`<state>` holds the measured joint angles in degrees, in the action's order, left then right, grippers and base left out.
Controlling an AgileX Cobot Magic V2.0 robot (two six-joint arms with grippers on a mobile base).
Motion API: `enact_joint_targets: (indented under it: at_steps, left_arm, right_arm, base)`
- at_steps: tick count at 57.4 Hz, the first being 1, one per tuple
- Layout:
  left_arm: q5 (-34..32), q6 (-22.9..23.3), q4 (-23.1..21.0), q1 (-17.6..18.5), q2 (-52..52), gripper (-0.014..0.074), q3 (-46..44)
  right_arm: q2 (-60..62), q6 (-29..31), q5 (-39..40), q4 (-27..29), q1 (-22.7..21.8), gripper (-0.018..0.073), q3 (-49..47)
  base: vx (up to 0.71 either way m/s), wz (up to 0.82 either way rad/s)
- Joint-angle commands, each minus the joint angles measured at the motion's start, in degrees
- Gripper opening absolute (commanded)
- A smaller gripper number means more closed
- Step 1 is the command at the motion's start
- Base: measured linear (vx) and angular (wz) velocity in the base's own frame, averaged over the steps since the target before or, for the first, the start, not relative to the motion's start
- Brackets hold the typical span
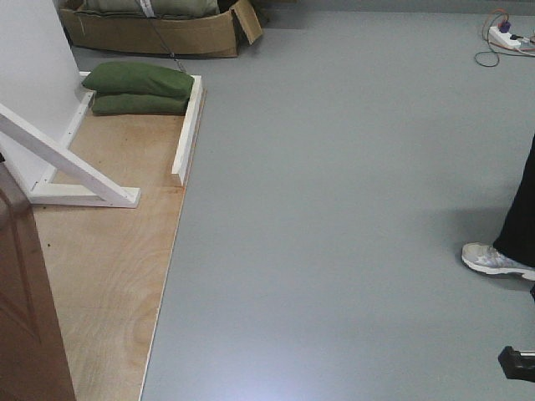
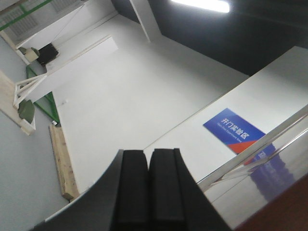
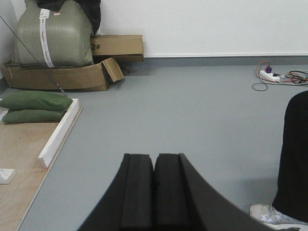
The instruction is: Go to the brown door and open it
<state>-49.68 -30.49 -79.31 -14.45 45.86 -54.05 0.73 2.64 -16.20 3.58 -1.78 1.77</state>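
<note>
The brown door point(image 1: 23, 309) shows as a reddish-brown panel at the bottom left of the front view; its handle and lock are out of view. A glossy brown surface point(image 2: 284, 192) at the lower right of the left wrist view may be the same door. My left gripper point(image 2: 148, 153) is shut and empty, pointing up at white walls and ceiling. My right gripper point(image 3: 154, 156) is shut and empty, held over the grey floor.
A plywood platform point(image 1: 100, 251) with a white wooden frame point(image 1: 75, 171) and green sandbags point(image 1: 138, 88) lies left. Cardboard boxes point(image 1: 159, 33) stand at the back. A person's shoe point(image 1: 495, 260) and leg are at the right. A power strip point(image 1: 510, 35) with cables lies far right.
</note>
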Motion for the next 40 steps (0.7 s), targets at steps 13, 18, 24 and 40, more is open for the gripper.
enact_joint_targets:
  at_steps: [13,18,24,40]
  left_arm:
    - [18.2,-0.3,2.6,0.0,1.8,-0.0003,-2.2]
    - [21.9,-0.3,2.6,0.0,1.8,-0.0003,-2.2]
    - [25.9,0.3,2.6,0.0,1.6,-0.0003,-2.2]
    - [31.8,0.4,2.1,0.0,-1.4,-0.0003,-2.2]
  right_arm:
    - [0.6,0.3,4.7,0.0,0.0,0.0,0.3]
    - [0.6,0.3,4.7,0.0,0.0,0.0,0.3]
    - [0.6,0.3,4.7,0.0,0.0,0.0,0.3]
    - [0.6,0.3,4.7,0.0,0.0,0.0,0.3]
  base:
    - [0.0,0.0]
    - [0.0,0.0]
    - [0.0,0.0]
    - [0.0,0.0]
